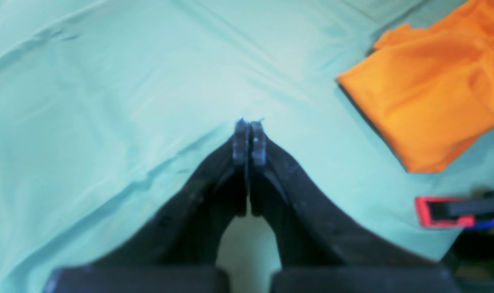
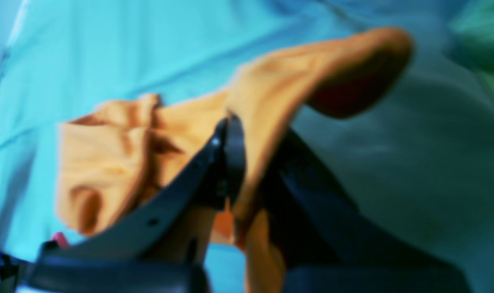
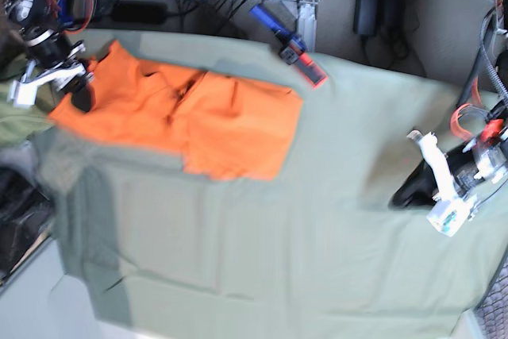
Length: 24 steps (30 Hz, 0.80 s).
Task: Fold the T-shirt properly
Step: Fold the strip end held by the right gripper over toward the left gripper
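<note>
Grey-green table cloth (image 3: 262,260) is covering the whole work surface, lying creased. Across its far part the orange T-shirt (image 3: 198,117) is lying partly folded, one end lifted off the cloth. The right gripper (image 2: 239,134) is pinching that raised end, jaws nearly together with orange fabric draping between and over them. The left gripper (image 1: 249,138) is resting well apart from the shirt over bare cloth, its jaws pressed together on nothing. A small red-and-black clamp (image 3: 305,65) is sitting at the cloth's far edge.
</note>
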{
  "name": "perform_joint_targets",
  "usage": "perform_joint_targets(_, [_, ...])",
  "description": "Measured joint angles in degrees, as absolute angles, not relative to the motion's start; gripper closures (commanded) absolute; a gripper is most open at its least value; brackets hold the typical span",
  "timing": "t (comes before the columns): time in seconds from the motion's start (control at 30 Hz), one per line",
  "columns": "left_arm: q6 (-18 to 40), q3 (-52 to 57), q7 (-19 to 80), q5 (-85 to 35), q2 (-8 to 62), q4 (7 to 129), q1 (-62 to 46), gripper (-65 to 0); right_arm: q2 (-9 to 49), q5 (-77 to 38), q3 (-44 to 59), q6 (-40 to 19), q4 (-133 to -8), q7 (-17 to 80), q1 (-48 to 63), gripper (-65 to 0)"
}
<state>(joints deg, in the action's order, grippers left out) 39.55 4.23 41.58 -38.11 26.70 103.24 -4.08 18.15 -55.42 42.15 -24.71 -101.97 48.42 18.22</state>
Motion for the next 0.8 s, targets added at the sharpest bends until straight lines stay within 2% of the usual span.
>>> perform_joint_targets(0.13, [39.53,4.25,41.56,-40.18,28.53,103.24,-3.99,0.0,13.04,-51.96,39.24,-24.73,-111.57,48.07,18.09,0.0])
perform_joint_targets(0.3, [39.53,4.16,41.56,-40.60,28.58,103.24,-3.99,0.0,10.20,-44.99,30.96,-24.80,-119.07,45.98,18.09,0.0])
perform_joint_targets(0.8, [39.53,4.19,42.26,-43.57,31.00,103.24,-3.99,0.0,2.66,-19.38,7.09,-24.82,-120.16,37.17,17.93,0.0])
